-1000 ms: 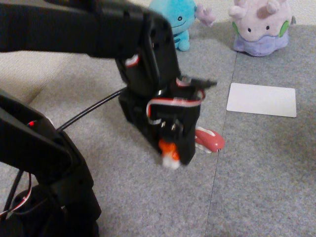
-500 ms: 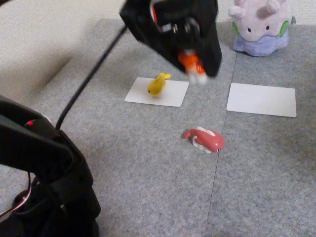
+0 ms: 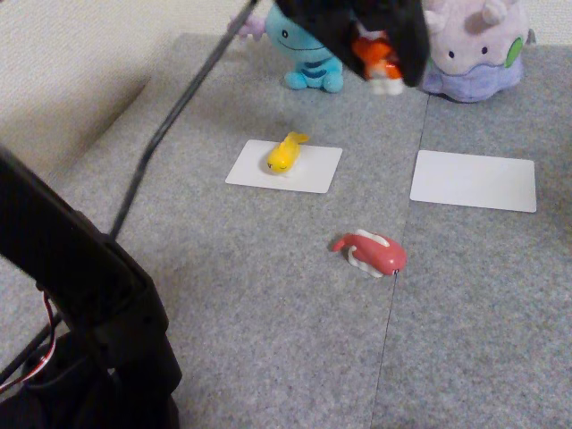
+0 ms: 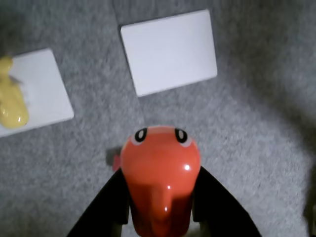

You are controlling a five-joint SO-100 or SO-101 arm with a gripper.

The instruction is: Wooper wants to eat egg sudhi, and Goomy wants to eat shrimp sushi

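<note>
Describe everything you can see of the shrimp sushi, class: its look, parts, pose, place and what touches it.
The shrimp sushi is a small, glossy orange toy that looks like hard plastic. The wrist view shows two black-and-white eyes on its rounded end; the fixed view shows a white rice base underneath. It hangs in the air, clamped at its sides between the gripper's black fingers, well above the grey carpet, in front of the two plush toys. Nothing else touches it.

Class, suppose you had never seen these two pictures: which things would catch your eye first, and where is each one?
The glossy orange shrimp sushi stands out first, clamped in the gripper high above the grey mat. In the fixed view the yellow egg sudhi lies on the left white card, in front of the blue Wooper. Lilac Goomy sits behind the bare right card, and a pink-red sushi toy lies on the mat nearer the camera.
</note>
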